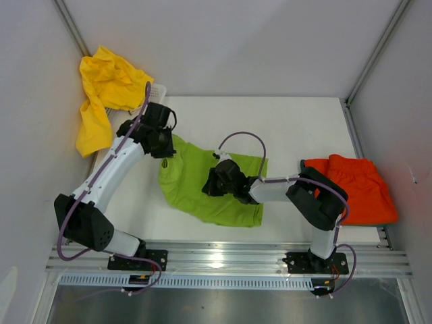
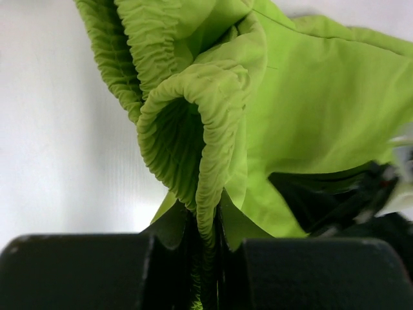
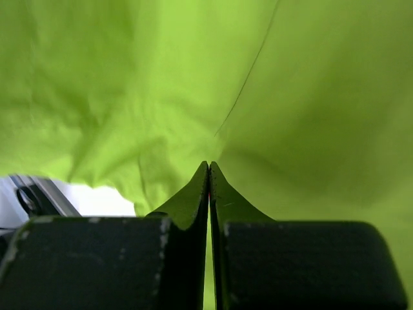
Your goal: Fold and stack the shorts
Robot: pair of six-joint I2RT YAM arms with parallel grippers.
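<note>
Lime green shorts (image 1: 196, 189) lie spread on the white table (image 1: 297, 128) between the arms. My left gripper (image 1: 165, 150) is at their upper left corner, shut on the gathered elastic waistband (image 2: 213, 116), which runs down between its jaws (image 2: 208, 219). My right gripper (image 1: 210, 183) sits on the middle of the same shorts (image 3: 290, 97). Its jaws (image 3: 209, 169) are shut tip to tip against the cloth, with no fabric showing between them. Orange-red shorts (image 1: 358, 185) lie flat at the right edge. Yellow shorts (image 1: 101, 88) hang crumpled at the back left.
A white plastic basket (image 1: 158, 91) peeks out under the yellow shorts at the table's back left corner. Walls close in on both sides. My right arm's dark wrist (image 2: 348, 200) shows in the left wrist view, over the green cloth.
</note>
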